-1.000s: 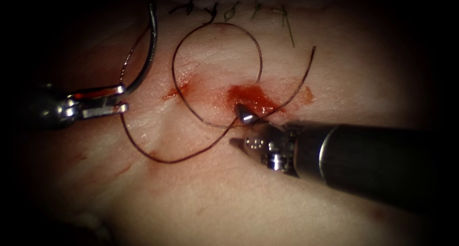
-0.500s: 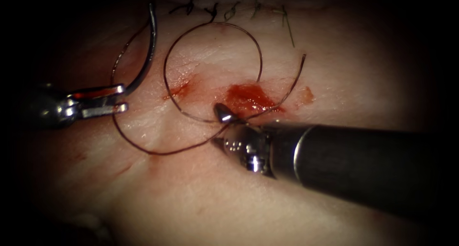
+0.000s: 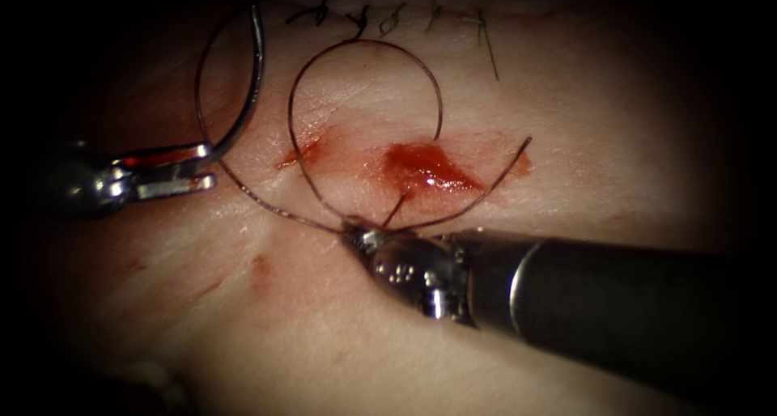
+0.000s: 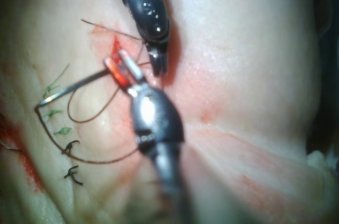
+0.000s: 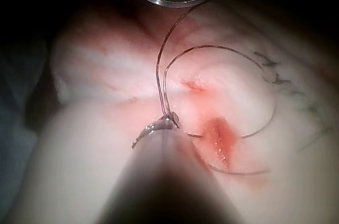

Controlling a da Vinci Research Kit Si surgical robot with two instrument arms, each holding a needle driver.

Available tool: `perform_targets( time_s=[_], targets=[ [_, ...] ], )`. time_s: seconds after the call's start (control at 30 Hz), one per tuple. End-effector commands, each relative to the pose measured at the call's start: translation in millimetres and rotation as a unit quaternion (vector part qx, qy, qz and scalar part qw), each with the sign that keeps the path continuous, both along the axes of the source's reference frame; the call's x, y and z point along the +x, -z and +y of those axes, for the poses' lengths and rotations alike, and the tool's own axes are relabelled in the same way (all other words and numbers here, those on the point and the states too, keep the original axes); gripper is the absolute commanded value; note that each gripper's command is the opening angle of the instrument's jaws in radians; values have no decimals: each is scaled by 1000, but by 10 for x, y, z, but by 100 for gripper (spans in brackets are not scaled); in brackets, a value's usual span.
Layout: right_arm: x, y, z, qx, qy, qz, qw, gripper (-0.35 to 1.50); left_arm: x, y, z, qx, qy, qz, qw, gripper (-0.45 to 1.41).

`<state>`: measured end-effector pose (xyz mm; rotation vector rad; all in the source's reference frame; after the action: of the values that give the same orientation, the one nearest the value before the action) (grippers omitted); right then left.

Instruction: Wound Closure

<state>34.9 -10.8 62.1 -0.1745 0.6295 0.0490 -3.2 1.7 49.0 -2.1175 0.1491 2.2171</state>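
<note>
— Is anything hiding the thread (image 3: 366,53)?
— Where it is meeting the right tool (image 3: 354,233), the tip is covering it, so the grip itself is staying unclear.
— And the left tool (image 3: 174,171)?
— Its shaft is fading into darkness toward nine o'clock. In the right wrist view, the right tool's own shaft (image 5: 159,181) is blurring out.

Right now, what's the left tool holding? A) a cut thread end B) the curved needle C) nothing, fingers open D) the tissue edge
B: in the endoscope view the left tool is shut on the needle near one end, and the rest of the curve arcs up free above the tissue, left of the red fluid.
</note>
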Motion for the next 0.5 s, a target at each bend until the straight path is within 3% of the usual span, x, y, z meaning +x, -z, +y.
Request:
perform_targets(
  time_s=[0.03, 0.5],
  targets=[
    [8, 1, -14, 6, 0, 4, 1000, -35, -5, -7, -3, 1, 0, 0, 1000, -45],
    [35, 84, -78, 53, -10, 40, 998, -35, -3, -5, -3, 1, -1, -1, 1000, -45]
  ],
)
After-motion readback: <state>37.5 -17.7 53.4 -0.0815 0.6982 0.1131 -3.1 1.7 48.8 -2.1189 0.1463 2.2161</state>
